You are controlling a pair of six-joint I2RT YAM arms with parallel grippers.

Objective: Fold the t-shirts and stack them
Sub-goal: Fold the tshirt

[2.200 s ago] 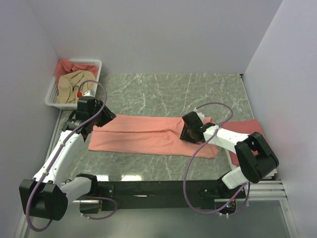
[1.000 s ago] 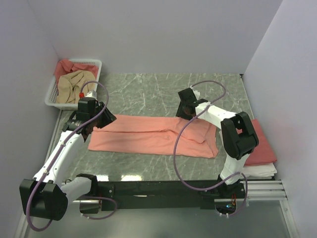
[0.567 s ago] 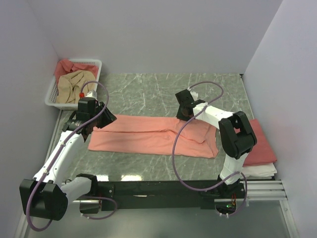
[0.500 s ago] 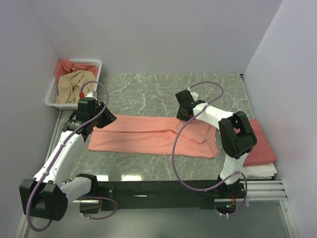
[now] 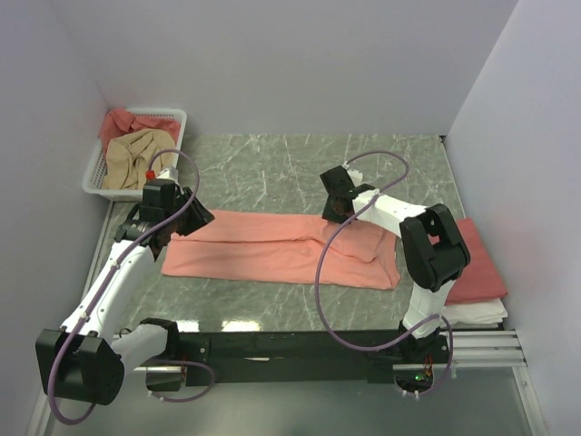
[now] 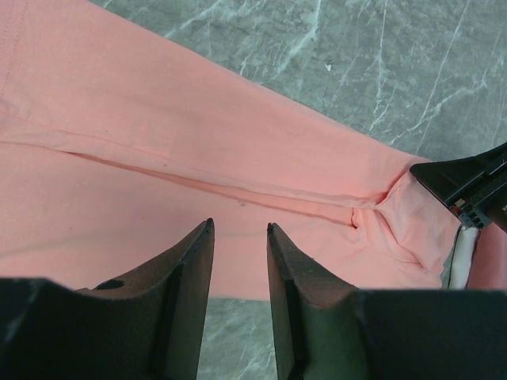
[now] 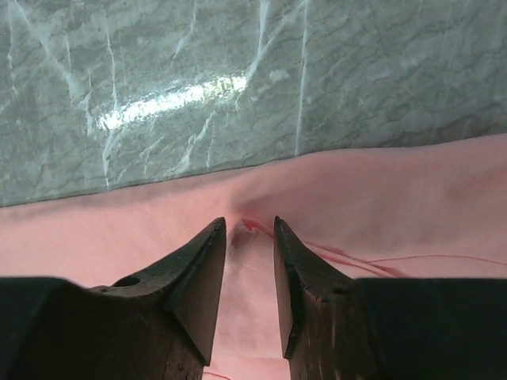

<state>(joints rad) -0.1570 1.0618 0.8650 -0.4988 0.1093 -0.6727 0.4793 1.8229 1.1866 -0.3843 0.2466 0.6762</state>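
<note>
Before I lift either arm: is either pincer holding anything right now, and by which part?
Nothing is held. The left pincer hangs open over the pink trousers; the right pincer stands open astride a small pucker at their far edge.

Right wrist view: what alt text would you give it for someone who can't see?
A dark two-fingered claw, slightly open, points down at the edge of a pair of salmon-pink trousers lying on a grey-green marbled table. A small pucker in the trousers sits right at the claw's tips.
</note>
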